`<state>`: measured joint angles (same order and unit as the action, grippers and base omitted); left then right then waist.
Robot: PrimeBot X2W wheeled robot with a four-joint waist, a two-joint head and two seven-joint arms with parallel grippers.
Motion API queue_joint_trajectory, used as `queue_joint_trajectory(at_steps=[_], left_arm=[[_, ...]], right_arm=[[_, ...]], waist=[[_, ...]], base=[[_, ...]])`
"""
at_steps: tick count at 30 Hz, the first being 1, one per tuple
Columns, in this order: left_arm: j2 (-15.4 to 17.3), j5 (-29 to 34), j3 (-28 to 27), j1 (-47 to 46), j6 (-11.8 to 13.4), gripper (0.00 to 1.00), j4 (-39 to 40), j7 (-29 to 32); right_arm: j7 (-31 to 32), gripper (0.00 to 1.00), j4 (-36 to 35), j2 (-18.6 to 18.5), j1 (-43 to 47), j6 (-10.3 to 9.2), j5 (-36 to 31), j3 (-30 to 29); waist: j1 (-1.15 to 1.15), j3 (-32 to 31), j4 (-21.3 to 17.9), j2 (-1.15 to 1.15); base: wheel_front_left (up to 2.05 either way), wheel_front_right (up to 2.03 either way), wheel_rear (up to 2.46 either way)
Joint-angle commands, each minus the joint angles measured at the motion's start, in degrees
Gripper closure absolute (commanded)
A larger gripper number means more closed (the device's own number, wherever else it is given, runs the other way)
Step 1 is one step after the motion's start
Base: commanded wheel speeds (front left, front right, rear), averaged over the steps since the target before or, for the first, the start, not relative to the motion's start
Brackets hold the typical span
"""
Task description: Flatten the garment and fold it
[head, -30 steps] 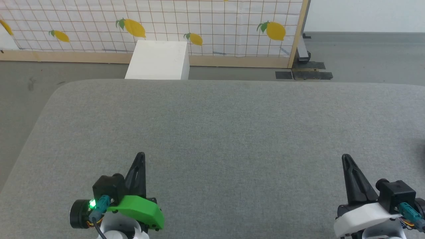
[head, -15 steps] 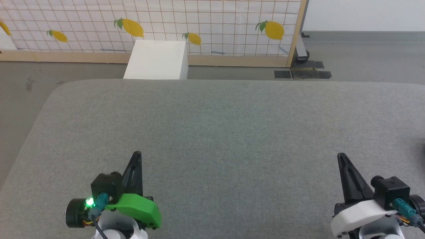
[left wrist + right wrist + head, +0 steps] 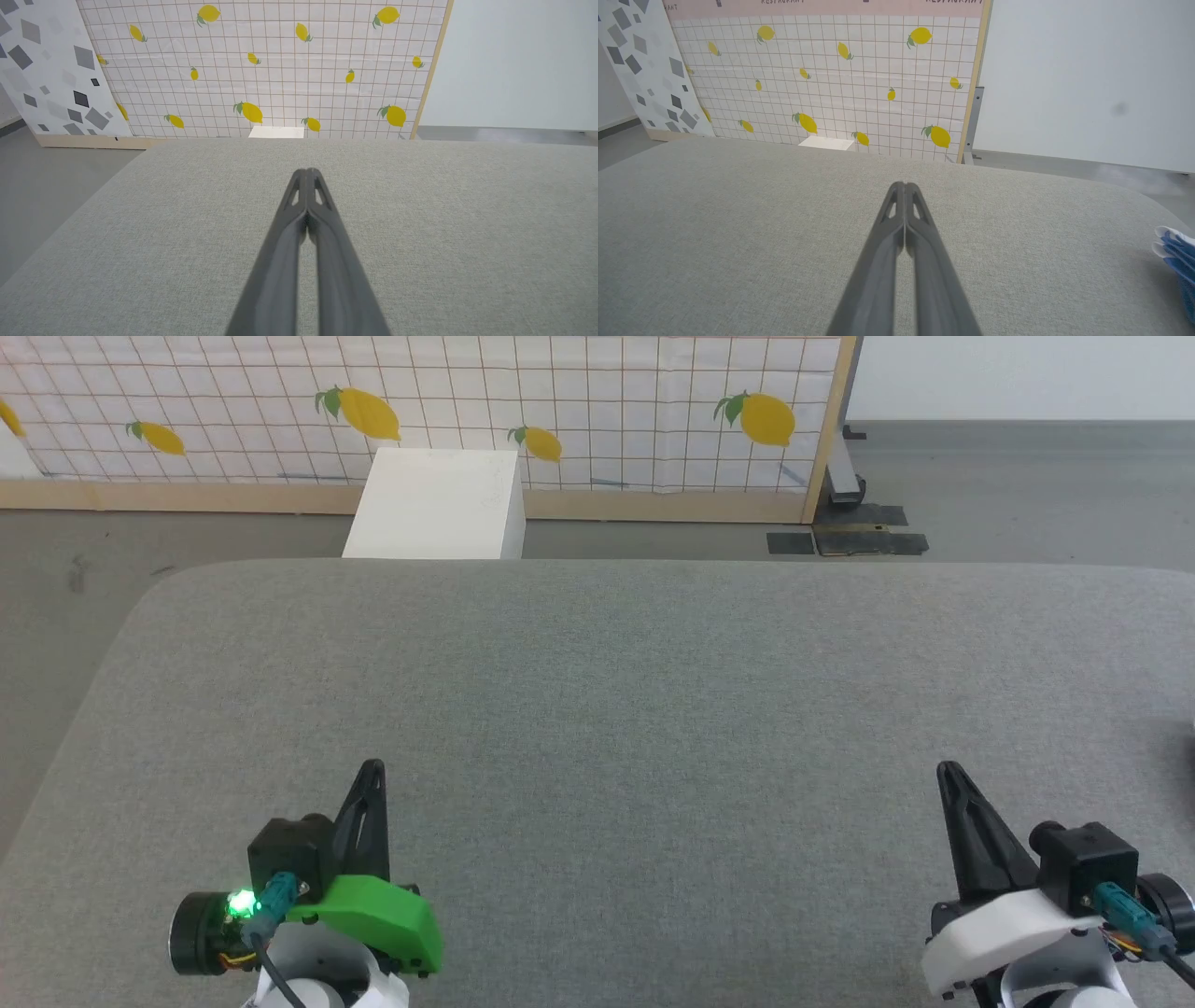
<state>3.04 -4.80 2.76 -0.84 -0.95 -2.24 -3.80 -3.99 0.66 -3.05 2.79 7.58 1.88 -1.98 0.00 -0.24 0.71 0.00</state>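
Grey woven cloth covers the table (image 3: 597,691) from edge to edge in front of me.

Far left: my left gripper (image 3: 371,770) is held level, well above the near-left part of the table. Its two dark fingers are pressed together at the tips and hold nothing; the left wrist view confirms it (image 3: 307,173). Bare cloth ahead of it, then the white box (image 3: 439,504) on the floor and the lemon-print screen (image 3: 560,392) behind.

Centre: plain grey surface, no fabric lying on it that I can see.

Right: my right gripper (image 3: 949,770) sits over the near-right part of the table, fingers likewise closed tip to tip and empty (image 3: 900,186).

Far right: the garment (image 3: 1181,263). A bunched corner of bright blue cloth with white trim pokes in at the right edge of the right wrist view, resting on the table near its rounded right end. It lies off to the right of my right fingers, roughly level with them, not ahead of them.

Judgement: the right arm is plainly the nearer one; the left is well apart, with the whole table width between. Long axis of the shorts: cannot tell, too little of them in frame. Flattening not yet begun. The next move likely calls for turning right, parting the right fingers and drawing the cloth toward the middle.
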Motion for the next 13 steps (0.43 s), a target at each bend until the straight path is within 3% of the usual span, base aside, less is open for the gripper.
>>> queue_joint_trajectory(at_steps=[1, 13], left_arm=[[-0.1, 0.9, -0.3, 0.6, 0.5, 1.0, 0.4, 0.3], [-0.1, 2.5, -1.3, 0.7, 0.7, 1.0, 1.1, 1.7]], right_arm=[[0.5, 1.0, -0.4, 0.1, -1.3, -0.07, -0.6, 0.3], [1.9, 1.0, -0.5, 0.1, -1.9, -0.07, -1.1, 1.0]], waist=[[0.0, 0.0, 0.0, 0.0], [0.0, 0.1, -0.3, 0.0]], base=[[0.0, 0.0, 0.0], [0.0, 0.0, 0.0]])
